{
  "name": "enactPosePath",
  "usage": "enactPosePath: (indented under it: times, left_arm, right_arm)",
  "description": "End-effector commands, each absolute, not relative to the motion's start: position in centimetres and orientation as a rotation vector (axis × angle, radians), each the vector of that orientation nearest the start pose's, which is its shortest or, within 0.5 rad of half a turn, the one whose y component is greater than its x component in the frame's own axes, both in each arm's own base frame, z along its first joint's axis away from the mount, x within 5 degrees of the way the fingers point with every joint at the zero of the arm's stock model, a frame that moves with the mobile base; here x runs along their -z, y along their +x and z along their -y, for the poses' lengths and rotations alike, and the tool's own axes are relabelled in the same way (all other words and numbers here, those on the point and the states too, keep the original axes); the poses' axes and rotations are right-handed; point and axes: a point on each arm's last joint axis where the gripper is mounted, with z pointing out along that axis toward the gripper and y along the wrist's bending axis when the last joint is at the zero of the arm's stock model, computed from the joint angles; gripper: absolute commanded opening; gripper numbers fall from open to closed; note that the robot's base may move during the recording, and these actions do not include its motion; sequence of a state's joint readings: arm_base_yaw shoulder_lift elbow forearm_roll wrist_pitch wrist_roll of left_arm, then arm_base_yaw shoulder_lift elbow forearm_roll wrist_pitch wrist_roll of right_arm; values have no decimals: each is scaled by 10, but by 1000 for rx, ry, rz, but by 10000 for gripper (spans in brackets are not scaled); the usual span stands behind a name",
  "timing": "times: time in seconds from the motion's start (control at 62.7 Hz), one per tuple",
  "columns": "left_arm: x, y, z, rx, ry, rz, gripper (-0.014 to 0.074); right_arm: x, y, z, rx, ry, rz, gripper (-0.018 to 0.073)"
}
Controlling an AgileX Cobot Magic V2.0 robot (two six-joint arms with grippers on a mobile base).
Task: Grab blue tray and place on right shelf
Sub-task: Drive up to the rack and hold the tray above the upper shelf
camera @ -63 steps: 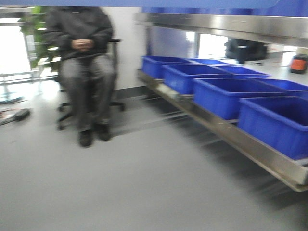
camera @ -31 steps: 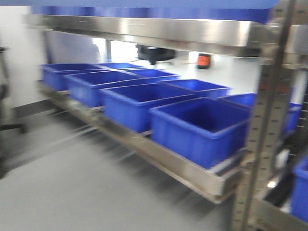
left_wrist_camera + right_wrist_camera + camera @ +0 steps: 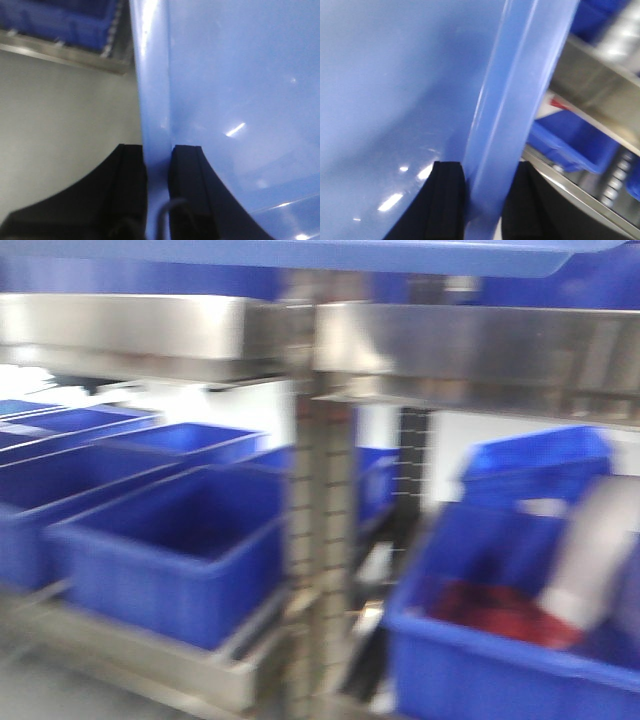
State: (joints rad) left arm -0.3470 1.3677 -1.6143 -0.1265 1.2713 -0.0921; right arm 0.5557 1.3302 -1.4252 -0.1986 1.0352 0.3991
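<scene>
Steel shelving fills your front view, all of it blurred. Your tray shows there only as a light-blue strip along the very top edge, above the shelf with its shiny front rail and apart from it.

Both wrist views show the tray close up: a glossy pale-blue wall with a flared rim running up the frame. Your left claw is clenched on that rim, with one black finger on the outer side and the other against the inner wall. Your right claw grasps the tray's rim the same way, with black pads touching either side of it. The tray hangs between the two claws, in the air in front of the rack.

Below the rail, a perforated grey upright stands near the middle of the front view. To its left, dark-blue bins sit in a row on a lower steel ledge. To its right, another bin holds something red and a pale grey shape, both too blurred to name.

Beside the left claw you see grey floor and part of a steel ledge with a blue bin on it. Beyond the right claw, steel rails and more blue bins lie out of focus.
</scene>
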Motion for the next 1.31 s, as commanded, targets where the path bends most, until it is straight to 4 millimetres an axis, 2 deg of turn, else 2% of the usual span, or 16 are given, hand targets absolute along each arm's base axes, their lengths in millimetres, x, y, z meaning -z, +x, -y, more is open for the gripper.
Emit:
enactPosePath:
  times: [0.0,1.291]
  left_arm:
    - [-457,234,105,435,360,-2401,-48]
    - [-457,234,105,434,360,-2403,-48]
  right_arm:
    - [-425,237,-129,-196,-282,-2277,68]
    - [-425,237,-129,-196,-282,-2277,68]
